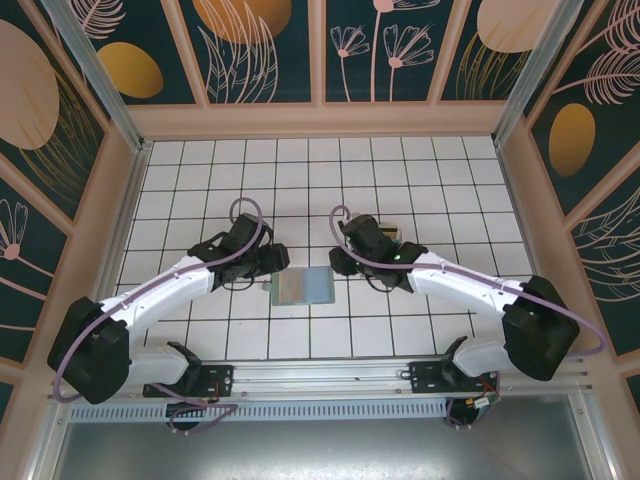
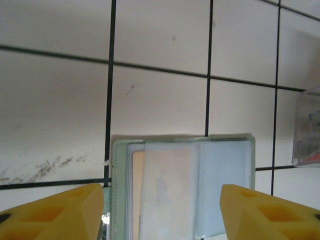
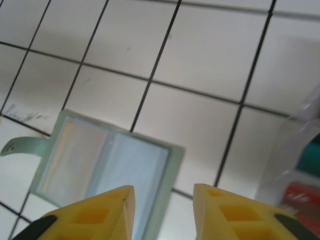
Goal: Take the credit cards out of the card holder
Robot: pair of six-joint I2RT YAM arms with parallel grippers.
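Two grippers hang over the tiled table [image 1: 200,180], one on each side of the card holder [image 1: 302,287]. The card holder lies open and flat, inner face up, between the two arms near the middle of the table.

Left gripper [image 2: 162,212]: jaws spread wide and empty. Its fingers [image 2: 65,210] stand to either side of the holder's near edge. They do not touch the holder.

Right gripper [image 3: 162,200]: jaws parted to a narrower gap and empty, positioned over one corner of the holder.

Holder contents: a yellow-tinted card [image 2: 136,185] shows through the clear sleeve that covers one panel. The other panel reads pale blue-grey. A green strap tab [image 3: 15,146] projects from the holder's outer edge and lies on the tiles.

Adjacent items: a clear plastic tray [image 3: 292,150] stands near the holder but apart from it, on the right arm's side. It holds a teal card [image 3: 311,161] and a red card [image 3: 300,195], both blurred. In the top view, the right arm's wrist overlaps part of the tray. Dark scuff marks [image 2: 50,167] cross the tile just beside the holder.
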